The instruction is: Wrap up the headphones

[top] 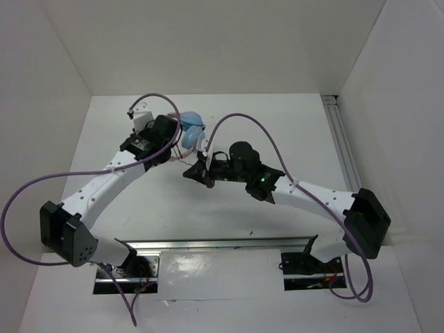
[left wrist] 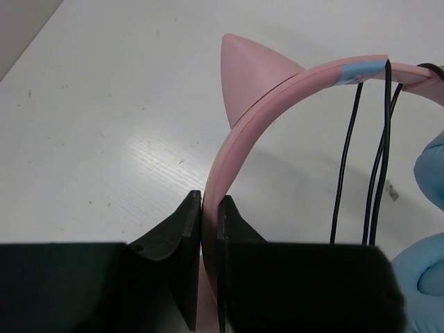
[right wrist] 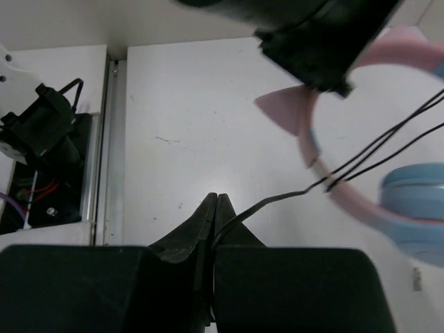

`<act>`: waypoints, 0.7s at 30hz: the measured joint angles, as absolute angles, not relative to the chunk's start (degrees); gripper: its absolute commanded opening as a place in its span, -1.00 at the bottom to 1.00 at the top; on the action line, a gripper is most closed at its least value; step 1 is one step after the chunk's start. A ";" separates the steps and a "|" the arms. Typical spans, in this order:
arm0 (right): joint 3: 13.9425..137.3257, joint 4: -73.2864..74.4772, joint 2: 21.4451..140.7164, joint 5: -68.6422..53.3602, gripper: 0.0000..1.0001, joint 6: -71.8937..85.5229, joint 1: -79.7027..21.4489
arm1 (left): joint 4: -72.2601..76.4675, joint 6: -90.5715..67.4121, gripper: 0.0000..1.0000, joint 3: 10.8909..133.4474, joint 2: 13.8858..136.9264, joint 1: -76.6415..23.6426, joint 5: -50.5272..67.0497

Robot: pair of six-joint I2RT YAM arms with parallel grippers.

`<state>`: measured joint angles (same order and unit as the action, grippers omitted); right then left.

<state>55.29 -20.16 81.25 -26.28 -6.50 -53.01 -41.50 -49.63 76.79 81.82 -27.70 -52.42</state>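
Left wrist cam: left jaws clenched on pink headband [left wrist: 220, 166] of headphones [left wrist: 305, 73]; band arcs fwd and right from between them, white worktop [left wrist: 104, 139] beneath. Cat-ear point [left wrist: 244, 73] just beyond jaw tips. Black cord [left wrist: 345, 166] hangs in loops over band farther right, blue ear cup [left wrist: 431, 170] past that. Right wrist cam: right jaws clenched on cord, which runs fwd-right from the tips to the band. Top cam: headphones sit btwn both jaws, held up over back left of worktop.
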 measured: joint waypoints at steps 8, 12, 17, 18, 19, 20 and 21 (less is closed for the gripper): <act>61.25 -8.16 79.85 -21.04 -1.00 -16.88 -53.87 | -38.70 -46.04 -1.00 65.04 72.16 -33.28 -52.31; 62.02 -5.04 78.59 -17.37 -1.00 -21.30 -55.29 | -37.15 -44.16 -1.00 64.03 70.50 -34.17 -52.16; 63.88 -2.33 78.22 -14.31 -1.00 -25.54 -55.90 | -34.48 -38.19 -1.00 63.37 69.54 -37.04 -48.84; 63.96 -2.13 78.22 -14.06 -1.00 -26.15 -55.99 | -34.00 -37.21 -1.00 63.37 69.54 -37.74 -48.05; 64.12 -1.83 78.19 -13.85 -1.00 -26.98 -56.14 | -33.69 -35.90 -1.00 63.37 69.54 -38.48 -47.03; 64.20 -1.58 78.19 -13.69 -1.00 -27.81 -56.29 | -33.36 -34.68 -1.00 63.37 69.54 -38.98 -45.93; 64.23 -1.37 78.19 -13.69 -1.00 -28.51 -56.42 | -33.12 -33.98 -1.00 63.37 69.54 -39.53 -44.99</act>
